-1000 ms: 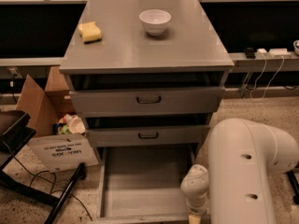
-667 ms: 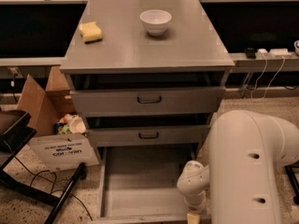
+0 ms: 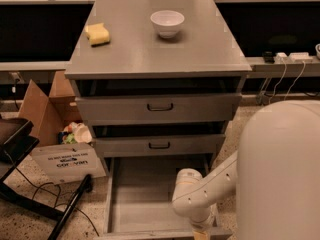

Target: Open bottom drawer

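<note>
The grey cabinet (image 3: 200, 49) has three drawers. The bottom drawer (image 3: 145, 194) stands pulled out towards me, its plain grey inside showing; its front panel lies at the lower edge of the view and its handle is hidden. The middle drawer (image 3: 159, 145) and the top drawer (image 3: 160, 107) above it each show a dark loop handle. My white arm (image 3: 200, 196) reaches down over the drawer's front right corner. My gripper (image 3: 200, 234) sits at the drawer's front edge, mostly cut off by the bottom of the view.
A white bowl (image 3: 167, 23) and a yellow sponge (image 3: 97, 34) sit on the cabinet top. An open cardboard box (image 3: 55, 134) with rubbish stands at the left, beside a black frame (image 3: 20, 149) and floor cables. A power strip (image 3: 290, 57) lies at the right.
My arm's wrist has shifted a little to the left over the open bottom drawer. The drawers, bowl and sponge have not moved.
</note>
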Tool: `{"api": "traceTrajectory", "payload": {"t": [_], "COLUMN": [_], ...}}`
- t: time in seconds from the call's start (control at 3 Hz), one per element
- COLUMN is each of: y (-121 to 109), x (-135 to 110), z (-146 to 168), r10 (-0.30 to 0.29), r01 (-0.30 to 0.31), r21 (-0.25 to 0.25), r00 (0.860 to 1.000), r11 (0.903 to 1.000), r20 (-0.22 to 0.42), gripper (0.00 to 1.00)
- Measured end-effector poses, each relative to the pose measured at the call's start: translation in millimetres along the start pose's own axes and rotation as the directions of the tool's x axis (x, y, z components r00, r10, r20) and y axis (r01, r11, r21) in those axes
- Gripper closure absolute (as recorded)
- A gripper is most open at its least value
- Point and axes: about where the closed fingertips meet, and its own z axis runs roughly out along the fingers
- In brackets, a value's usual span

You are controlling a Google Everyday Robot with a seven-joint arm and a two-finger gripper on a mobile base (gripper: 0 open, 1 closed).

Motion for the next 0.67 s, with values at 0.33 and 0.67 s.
{"api": "traceTrajectory", "payload": {"t": [0.33,0.67], "y": [32.7,39.9], "x": [16.9,17.7], "z": [-83.7,-150.2], "r10": [0.015,0.054], "r01": [-0.01,-0.043], "r21": [0.096,0.192], "r00": [0.998,0.997], "r11": [0.9954,0.9804], "r20": [-0.054,-0.054], "gripper": [0.0,0.0]}}
